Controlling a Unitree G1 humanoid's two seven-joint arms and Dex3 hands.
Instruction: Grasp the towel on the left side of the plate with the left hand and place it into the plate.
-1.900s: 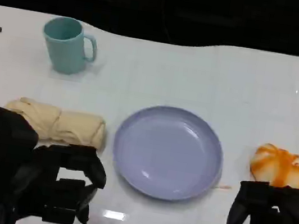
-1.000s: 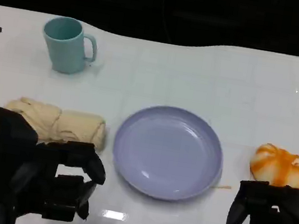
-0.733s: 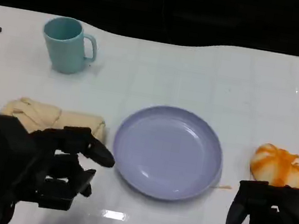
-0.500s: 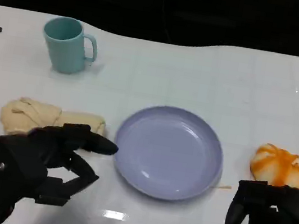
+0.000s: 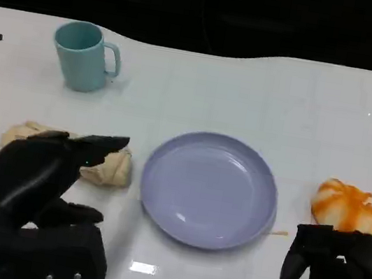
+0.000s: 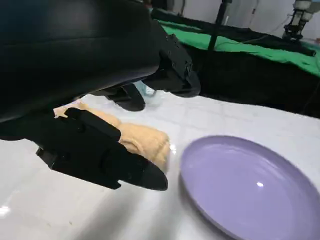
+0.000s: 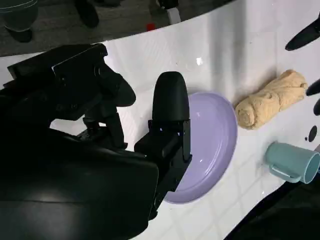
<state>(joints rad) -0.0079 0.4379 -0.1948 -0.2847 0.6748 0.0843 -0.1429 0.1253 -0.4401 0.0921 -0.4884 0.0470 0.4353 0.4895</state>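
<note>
Left hand (image 5: pixel 42 173) above the near end of the rolled beige towel (image 5: pixel 107 167), fingers (image 5: pixel 104 144) spread wide and reaching over the roll (no grip, towel flat on the white table (image 5: pixel 250 93) just left of the lavender plate (image 5: pixel 208 188)). From the left wrist: towel between the upper fingers and the lower one, not visibly touching either. Right hand (image 5: pixel 337 277) low at the near right, fingers curled in on nothing.

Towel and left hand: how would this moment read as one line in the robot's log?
stage: reaching | left hand: open, above towel, not gripping | plate: empty | right hand: idle, holds nothing
</note>
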